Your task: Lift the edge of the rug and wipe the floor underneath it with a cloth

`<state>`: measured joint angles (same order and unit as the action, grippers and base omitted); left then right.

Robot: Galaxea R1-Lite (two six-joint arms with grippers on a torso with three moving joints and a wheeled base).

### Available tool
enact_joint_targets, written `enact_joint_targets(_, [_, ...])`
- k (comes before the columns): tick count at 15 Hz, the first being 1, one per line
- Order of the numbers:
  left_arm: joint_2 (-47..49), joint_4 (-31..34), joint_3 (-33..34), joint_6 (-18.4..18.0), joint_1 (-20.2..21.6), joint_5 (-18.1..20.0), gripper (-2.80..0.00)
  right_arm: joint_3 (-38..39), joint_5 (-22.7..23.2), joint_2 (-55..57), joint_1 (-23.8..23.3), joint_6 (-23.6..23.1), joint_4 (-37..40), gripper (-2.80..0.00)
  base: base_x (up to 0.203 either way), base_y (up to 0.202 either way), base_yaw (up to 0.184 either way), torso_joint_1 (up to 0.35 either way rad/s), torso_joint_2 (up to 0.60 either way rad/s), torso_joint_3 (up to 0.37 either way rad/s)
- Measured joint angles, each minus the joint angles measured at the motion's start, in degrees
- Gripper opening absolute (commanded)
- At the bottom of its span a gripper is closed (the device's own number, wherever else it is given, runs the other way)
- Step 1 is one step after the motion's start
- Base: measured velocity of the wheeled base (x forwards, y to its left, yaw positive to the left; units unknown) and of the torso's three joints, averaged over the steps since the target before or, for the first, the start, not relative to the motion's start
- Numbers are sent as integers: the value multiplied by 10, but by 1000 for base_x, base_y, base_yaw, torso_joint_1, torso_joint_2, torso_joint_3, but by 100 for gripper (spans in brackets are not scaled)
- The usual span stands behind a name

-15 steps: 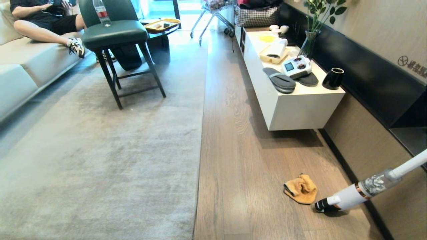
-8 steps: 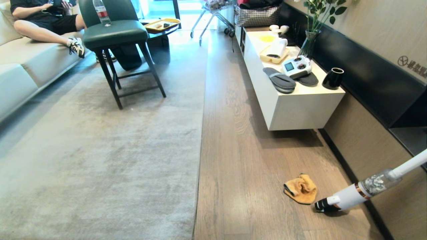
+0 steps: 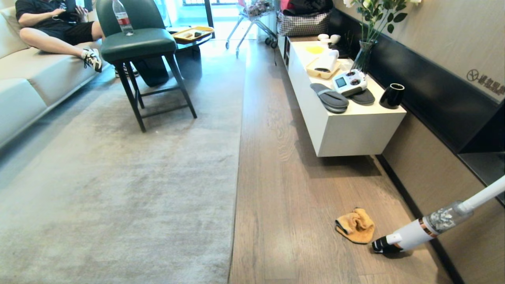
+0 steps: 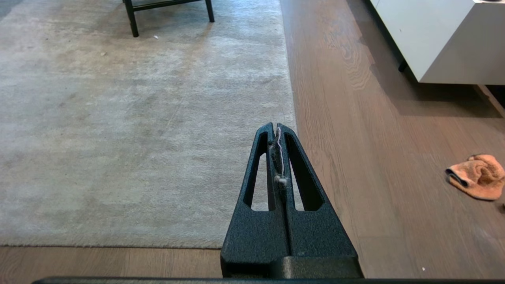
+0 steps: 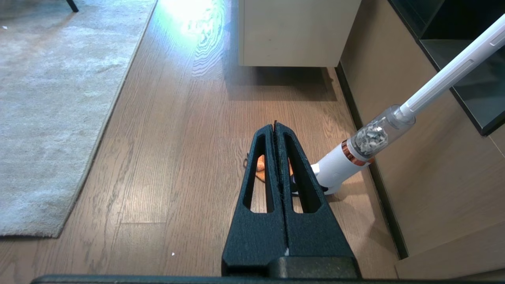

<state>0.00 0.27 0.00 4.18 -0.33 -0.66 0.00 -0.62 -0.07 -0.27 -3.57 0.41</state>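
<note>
A: Report the pose of the 2 arms.

B: Neither arm shows in the head view. The left gripper (image 4: 278, 128) is held pointing steeply down at the floor (image 3: 284, 189), its tip over the rug edge (image 3: 238, 157). Its fingers (image 4: 261, 165) are clenched flat together, with only a wisp of pale lint caught in the seam and nothing grasped. The right gripper (image 5: 275, 127) is held the same way over bare planks, fingers pressed together and empty.

A: Location of the task items?

B: The pale grey rug lies flat. Its straight border runs away from the robot down the middle of the head view, and its near square corner (image 4: 219, 245) sits just beside the left gripper's base in the left wrist view. The orange cloth (image 3: 356, 225) lies crumpled on the floor, well apart from the rug, on the robot's right. In the right wrist view it is mostly hidden behind the right gripper.

A: Anything near the cloth?

B: A white stick vacuum (image 3: 422, 230) leans in from the right, its dark nozzle just beside the cloth. A white low cabinet (image 3: 355, 126) stands further ahead along the wall, carrying 2 grey slippers (image 3: 330, 97) and a black cup (image 3: 392, 96).
</note>
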Motion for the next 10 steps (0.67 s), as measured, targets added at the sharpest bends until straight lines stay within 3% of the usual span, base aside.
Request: enact_joint_targets(10, [0, 0, 0, 0, 0, -1, -280, 0, 0, 0, 0, 1, 0, -280, 0, 0, 0, 0, 0, 0])
